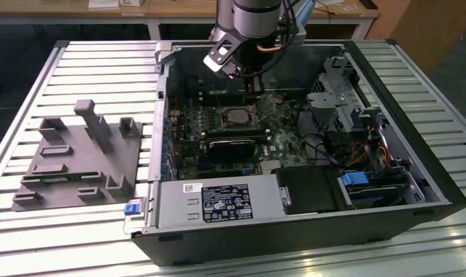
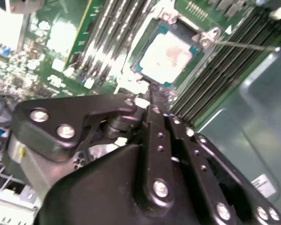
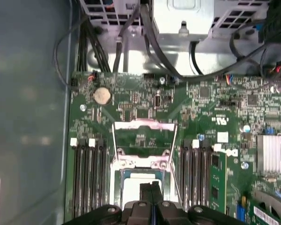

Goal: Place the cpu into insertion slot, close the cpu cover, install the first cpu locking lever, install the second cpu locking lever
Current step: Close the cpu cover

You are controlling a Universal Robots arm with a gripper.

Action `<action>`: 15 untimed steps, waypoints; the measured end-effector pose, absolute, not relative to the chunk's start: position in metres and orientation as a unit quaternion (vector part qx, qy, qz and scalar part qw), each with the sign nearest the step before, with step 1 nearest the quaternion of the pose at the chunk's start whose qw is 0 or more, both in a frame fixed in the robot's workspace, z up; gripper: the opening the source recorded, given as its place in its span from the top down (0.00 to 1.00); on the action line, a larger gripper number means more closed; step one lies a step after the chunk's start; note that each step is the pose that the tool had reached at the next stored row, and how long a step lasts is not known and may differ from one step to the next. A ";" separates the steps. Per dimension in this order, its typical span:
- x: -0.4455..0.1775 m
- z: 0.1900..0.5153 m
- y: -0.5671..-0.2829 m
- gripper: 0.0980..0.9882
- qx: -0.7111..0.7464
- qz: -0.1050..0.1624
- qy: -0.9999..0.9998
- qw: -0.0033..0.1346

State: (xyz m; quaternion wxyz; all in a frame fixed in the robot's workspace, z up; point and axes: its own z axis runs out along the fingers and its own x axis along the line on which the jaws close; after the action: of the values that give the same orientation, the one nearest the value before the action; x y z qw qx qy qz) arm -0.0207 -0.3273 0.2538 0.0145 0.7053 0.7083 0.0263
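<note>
We are seeing the black claw point(image 3: 151, 188), fingers pressed together on nothing, hovering close over the small flat square silver-grey cpu point(image 2: 171, 54), which is lying seated in the green motherboard point(image 3: 131, 108) just beneath its tips.

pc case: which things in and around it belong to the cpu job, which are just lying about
Job: cpu; cpu cover; claw near the cpu.
Lying about: grey fixture on the exterior view's left; power supply; coin cell.
</note>
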 end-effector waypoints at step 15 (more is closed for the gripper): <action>0.012 0.255 -0.324 0.98 0.705 0.024 0.708 0.012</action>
State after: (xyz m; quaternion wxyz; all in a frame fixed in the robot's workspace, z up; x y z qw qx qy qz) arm 0.0122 -0.3235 0.2552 0.0119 0.7054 0.7083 0.0240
